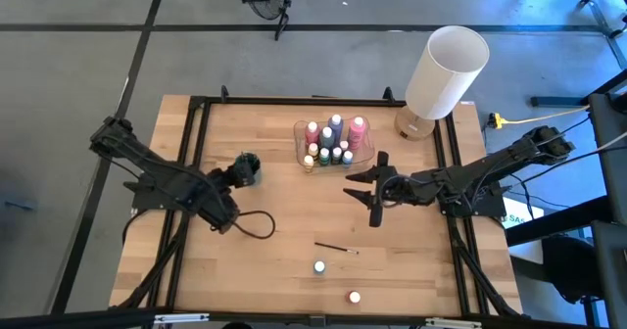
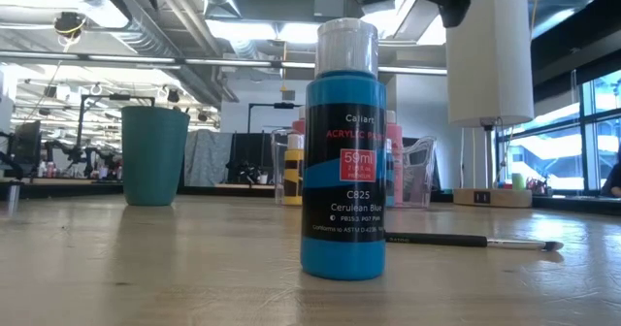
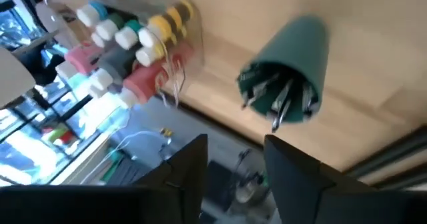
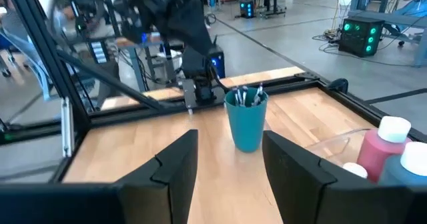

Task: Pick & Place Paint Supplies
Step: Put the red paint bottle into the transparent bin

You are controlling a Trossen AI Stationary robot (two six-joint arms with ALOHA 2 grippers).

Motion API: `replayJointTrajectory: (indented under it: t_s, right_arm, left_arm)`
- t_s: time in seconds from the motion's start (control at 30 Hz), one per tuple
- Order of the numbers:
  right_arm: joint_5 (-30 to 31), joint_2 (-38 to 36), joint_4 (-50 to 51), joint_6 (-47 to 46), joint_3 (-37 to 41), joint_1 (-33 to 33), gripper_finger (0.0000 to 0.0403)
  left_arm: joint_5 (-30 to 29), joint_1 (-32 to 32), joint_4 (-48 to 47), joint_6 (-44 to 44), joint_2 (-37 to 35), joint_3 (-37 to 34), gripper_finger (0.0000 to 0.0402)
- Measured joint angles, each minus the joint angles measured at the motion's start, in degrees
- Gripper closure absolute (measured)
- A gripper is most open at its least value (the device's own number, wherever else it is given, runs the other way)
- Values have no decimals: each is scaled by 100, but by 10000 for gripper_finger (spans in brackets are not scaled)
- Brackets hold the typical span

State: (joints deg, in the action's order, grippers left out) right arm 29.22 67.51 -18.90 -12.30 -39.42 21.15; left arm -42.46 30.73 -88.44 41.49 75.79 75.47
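— Bottles, paint: where?
— Most stand packed in a clear tray (image 1: 364,155) at the table's (image 1: 245,270) far side; a blue bottle (image 2: 343,151) and a red one (image 1: 354,297) stand alone near the front, one brush (image 1: 336,247) lying just behind them.
— Cup?
— Teal cup (image 1: 248,167), brushes inside, just ahead of the left hand (image 1: 236,175), fingers parted, empty.
— Right hand?
— Right hand (image 1: 373,189) spread, holding nothing, beside the tray.

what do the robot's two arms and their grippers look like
Both arms are dark, nearly black, built from slim jointed segments. The left gripper and the right gripper each end in two flat, matte black fingers with angular, tapering edges. A black cable loops on the table beside the left arm, and more dark cabling runs along the right arm. No markings or labels can be made out on them.
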Motion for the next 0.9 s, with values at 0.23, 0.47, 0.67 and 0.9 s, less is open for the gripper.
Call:
replayJointTrajectory:
  t_s: [0.23, 0.47, 0.67, 0.9]
  right_arm:
    - [-145, -2, 321, 279, 0, 0, 233]
    - [-65, -2, -101, 1610, -180, 0, 233]
    - [901, -24, -359, 2387, -547, -4, 233]
    - [164, -22, 486, 1210, -640, 77, 233]
  left_arm:
    - [356, 229, 5, -356, 2, 56, 230]
    - [-230, 239, 876, -1951, 2, 56, 222]
    - [-229, 32, 1333, -3859, 2, 56, 221]
    - [340, -179, 1340, -4822, 2, 56, 221]
